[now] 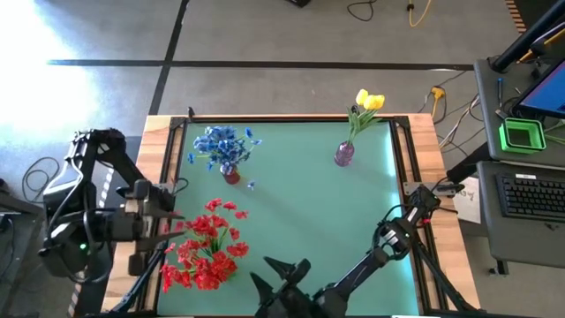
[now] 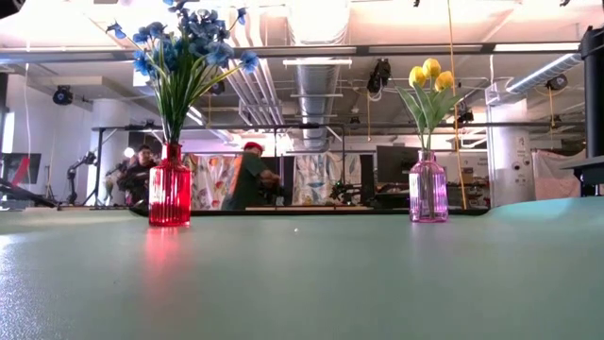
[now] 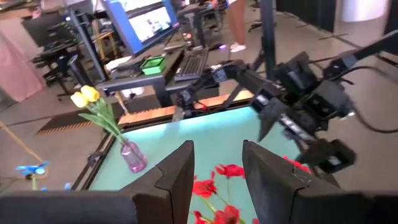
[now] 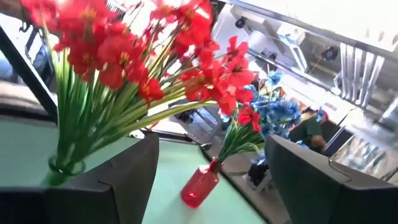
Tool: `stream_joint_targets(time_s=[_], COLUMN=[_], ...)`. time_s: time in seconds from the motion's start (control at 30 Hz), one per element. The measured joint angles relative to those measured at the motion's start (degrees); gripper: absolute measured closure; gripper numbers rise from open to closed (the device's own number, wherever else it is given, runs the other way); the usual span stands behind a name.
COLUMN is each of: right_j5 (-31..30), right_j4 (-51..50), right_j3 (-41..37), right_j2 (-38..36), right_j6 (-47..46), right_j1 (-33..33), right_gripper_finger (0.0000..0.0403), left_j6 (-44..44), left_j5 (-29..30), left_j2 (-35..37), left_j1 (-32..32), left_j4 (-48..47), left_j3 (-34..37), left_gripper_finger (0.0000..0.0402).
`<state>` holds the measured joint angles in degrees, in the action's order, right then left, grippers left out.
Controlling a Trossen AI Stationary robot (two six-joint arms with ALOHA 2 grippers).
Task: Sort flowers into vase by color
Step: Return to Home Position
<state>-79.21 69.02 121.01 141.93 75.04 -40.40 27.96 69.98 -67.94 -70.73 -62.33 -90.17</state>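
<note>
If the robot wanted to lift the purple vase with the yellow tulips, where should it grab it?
Probably by the narrow neck of the purple vase, coming in level from the side. It stands upright with a neck slimmer than its body, and the yellow tulips fan out above, blocking a grip from overhead.

We can't read any text, label, brand, number or sign in any view. The closest candidates are the monitor screen (image 3: pixel 146 22) on the side desk past the table's right edge, which is lit with window content but has glyphs too small for us to make out, and the white sheet (image 1: pixel 468 199) just off that same edge, which has marks on it that we can't make out either.
</note>
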Motion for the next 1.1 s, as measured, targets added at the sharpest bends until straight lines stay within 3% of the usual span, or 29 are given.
stream_joint_targets(time_s=[0.1,0.27,0.43,0.5,0.8,1.1], right_j5=[1.72,6.53,11.4,11.92,12.82,14.14], right_j4=[-1.38,2.21,20.46,20.91,20.88,20.89], right_j3=[-1.12,-1.39,-1.42,-1.9,-12.59,-40.83], right_j2=[-0.83,-1.36,-1.58,-3.21,-14.24,-36.79], right_j6=[2.74,15.6,37.16,42.27,43.25,30.24], right_j1=[1.21,3.85,5.61,5.92,7.02,8.77], right_gripper_finger=[0.0125,0.0136,0.0149,0.0153,0.0156,0.0156], left_j6=[0.17,0.2,-0.06,-0.06,-0.21,-0.23], left_j5=[0.04,0.69,0.69,0.67,2.51,3.62], left_j2=[0.08,0.82,1.54,1.79,1.97,1.95], left_j1=[-0.98,-1.23,-1.23,-1.23,-1.16,-1.16], left_j4=[-0.27,-0.43,-0.64,-0.69,-1.81,-2.13], left_j3=[0.0,0.0,0.0,0.0,0.0,0.0], left_gripper_finger=[0.0279,0.0279,0.0279,0.0279,0.0279,0.0279])
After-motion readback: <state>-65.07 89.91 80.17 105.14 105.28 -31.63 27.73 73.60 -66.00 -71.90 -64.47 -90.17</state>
